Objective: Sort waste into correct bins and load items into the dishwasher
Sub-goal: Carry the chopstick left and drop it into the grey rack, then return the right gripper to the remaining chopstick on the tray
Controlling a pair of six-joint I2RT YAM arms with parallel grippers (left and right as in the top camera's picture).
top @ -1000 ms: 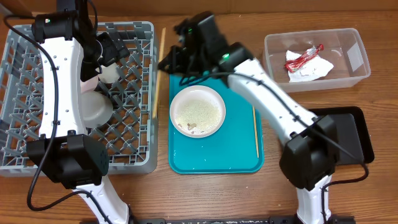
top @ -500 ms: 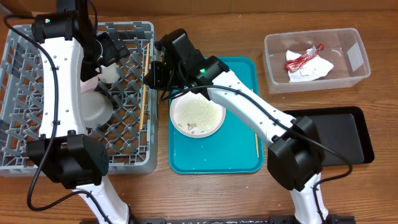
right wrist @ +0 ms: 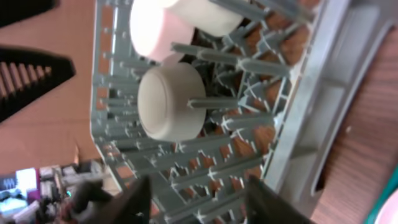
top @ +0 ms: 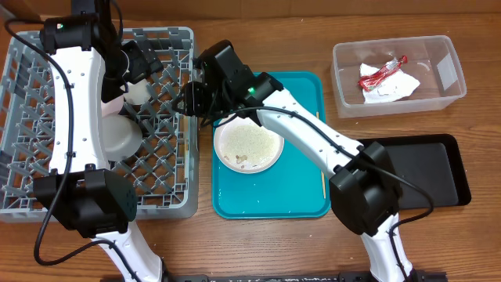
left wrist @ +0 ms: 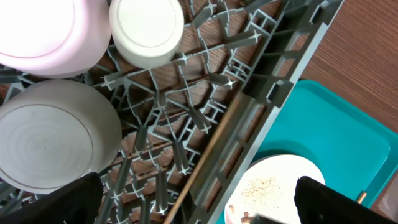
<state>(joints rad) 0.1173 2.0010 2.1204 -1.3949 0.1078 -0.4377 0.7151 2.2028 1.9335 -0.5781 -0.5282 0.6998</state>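
The grey dishwasher rack (top: 47, 168) holds a pale bowl (top: 117, 135), a white cup (top: 139, 92) and a pinkish dish (left wrist: 37, 31). A wooden chopstick (left wrist: 208, 146) lies slanted on the rack's grid by its right wall. My right gripper (top: 190, 98) hovers over that wall, open with nothing between its fingers (right wrist: 140, 196). My left gripper (top: 141, 66) hangs open over the rack's back part, empty. The plate (top: 249, 143) with rice crumbs sits on the teal tray (top: 297, 196). A second chopstick (top: 322, 168) lies along the tray's right side.
The clear tub (top: 434, 98) at the back right holds the white napkin (top: 395, 86) and the red wrapper (top: 382, 73). The black tray (top: 438, 168) sits right of the teal tray, partly under my right arm.
My right gripper swung left from the teal tray's back edge to the rack's right wall with a chopstick, then opened. The chopstick now lies in the rack. The left arm held still.
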